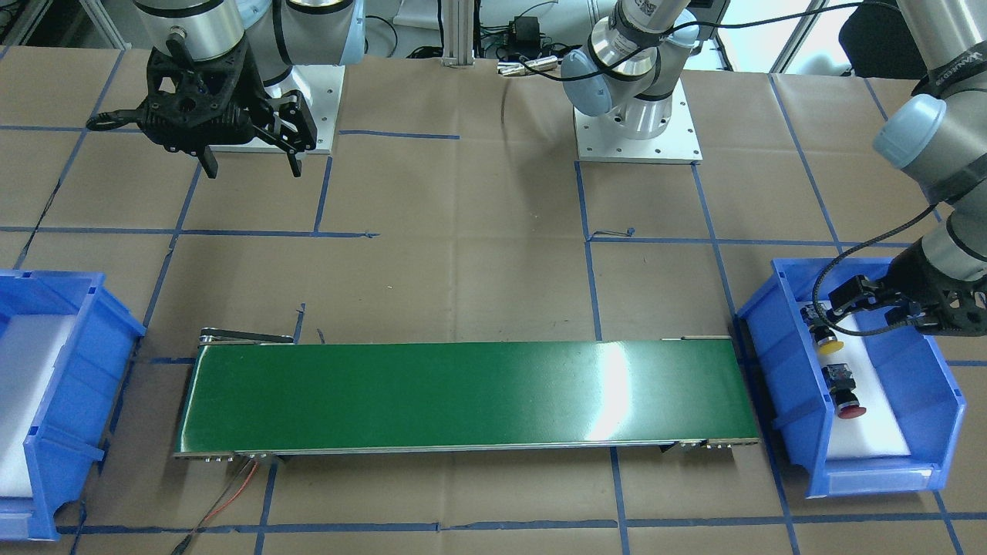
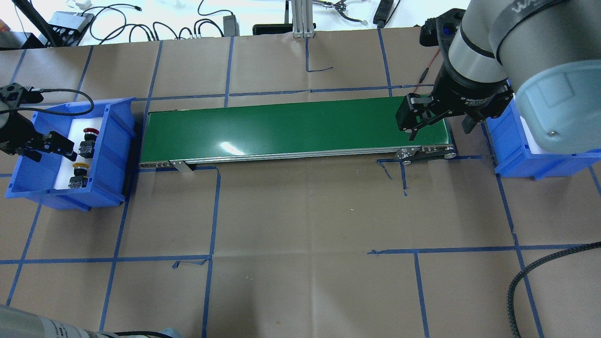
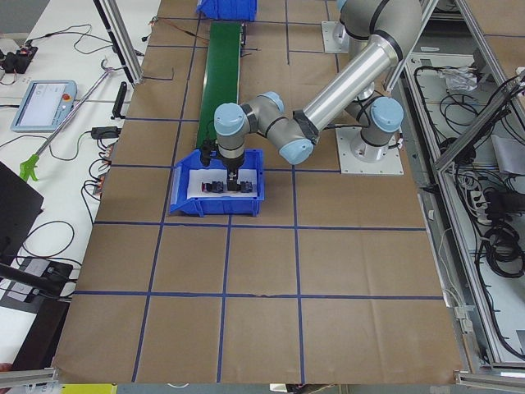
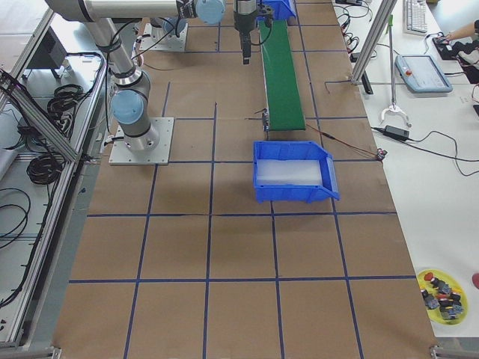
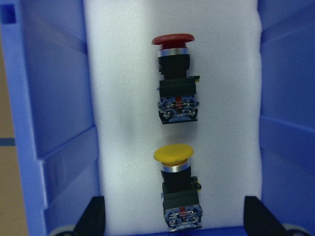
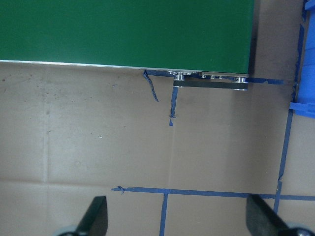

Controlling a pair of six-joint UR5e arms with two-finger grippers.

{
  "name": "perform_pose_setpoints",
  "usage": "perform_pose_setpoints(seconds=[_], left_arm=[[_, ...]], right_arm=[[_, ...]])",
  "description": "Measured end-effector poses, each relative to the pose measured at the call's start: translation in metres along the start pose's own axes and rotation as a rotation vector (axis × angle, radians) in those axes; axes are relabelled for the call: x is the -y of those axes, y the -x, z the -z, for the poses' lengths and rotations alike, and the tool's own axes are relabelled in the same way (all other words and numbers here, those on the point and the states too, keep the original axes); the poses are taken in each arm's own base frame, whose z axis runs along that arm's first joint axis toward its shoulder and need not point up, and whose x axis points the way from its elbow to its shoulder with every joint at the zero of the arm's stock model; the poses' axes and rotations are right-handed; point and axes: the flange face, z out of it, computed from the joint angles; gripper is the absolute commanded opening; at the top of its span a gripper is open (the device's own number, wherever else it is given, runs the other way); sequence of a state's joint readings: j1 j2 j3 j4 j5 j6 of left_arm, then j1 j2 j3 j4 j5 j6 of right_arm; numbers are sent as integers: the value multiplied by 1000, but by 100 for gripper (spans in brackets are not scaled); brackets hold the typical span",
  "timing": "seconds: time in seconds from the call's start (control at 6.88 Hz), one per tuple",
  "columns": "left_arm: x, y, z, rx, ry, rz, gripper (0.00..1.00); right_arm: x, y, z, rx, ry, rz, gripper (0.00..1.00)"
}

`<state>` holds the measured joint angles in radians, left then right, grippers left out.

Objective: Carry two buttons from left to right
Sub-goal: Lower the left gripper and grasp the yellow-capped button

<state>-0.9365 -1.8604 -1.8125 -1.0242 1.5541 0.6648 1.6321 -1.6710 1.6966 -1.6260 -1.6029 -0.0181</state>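
Note:
A yellow-capped button [image 5: 173, 153] and a red-capped button [image 5: 173, 39] lie on white foam in the left blue bin [image 2: 112, 141]. They also show in the front view, yellow [image 1: 830, 344] and red [image 1: 848, 408]. My left gripper [image 2: 50, 149] hovers over the bin, open and empty. In the left wrist view its fingertips [image 5: 93, 216] straddle the yellow button's body. My right gripper [image 2: 440, 132] is open and empty. It hangs above the table by the right end of the green conveyor belt [image 2: 291, 126].
The right blue bin [image 2: 512, 150] stands past the belt's right end, with only white foam showing inside [image 4: 292, 173]. Brown paper with blue tape lines covers the table. A yellow dish [image 4: 441, 293] with several spare parts sits at the far corner.

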Motion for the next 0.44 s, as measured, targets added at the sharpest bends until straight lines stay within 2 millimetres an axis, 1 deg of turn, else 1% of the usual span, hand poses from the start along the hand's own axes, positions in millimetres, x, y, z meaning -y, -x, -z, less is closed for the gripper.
perform_pose_setpoints(seconds=[0.44], left_arm=[[-14, -9, -41, 10, -13, 2, 99]], right_arm=[[0, 0, 1, 1, -1, 0, 100]])
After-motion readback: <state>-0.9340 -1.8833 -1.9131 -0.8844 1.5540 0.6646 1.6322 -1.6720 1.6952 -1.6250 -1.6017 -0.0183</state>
